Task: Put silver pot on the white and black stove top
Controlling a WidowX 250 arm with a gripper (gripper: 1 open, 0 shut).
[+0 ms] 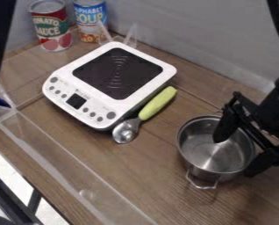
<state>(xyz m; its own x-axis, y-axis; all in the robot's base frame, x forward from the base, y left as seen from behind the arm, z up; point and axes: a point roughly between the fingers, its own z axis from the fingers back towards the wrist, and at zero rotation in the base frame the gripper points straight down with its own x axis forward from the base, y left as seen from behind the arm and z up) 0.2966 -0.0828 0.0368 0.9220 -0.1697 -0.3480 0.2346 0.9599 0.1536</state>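
the white and black stove top point(107, 77) sits at the left, a green-handled scoop point(148, 112) just beside it, and the silver pot point(216, 154) stands on the wooden table point(95, 163) at the right, the gripper point(241, 145) spread wide over it.

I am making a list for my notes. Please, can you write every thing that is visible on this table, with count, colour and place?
stove top: one, white with black cooking surface, back left of the table.
cans: two, one red-labelled, one blue-and-white, behind the stove top.
scoop: one, green handle, metal head, right of the stove top.
silver pot: one, shiny steel, front right.
table: one, brown wood.
tool: one, black, open, over the silver pot's right side.
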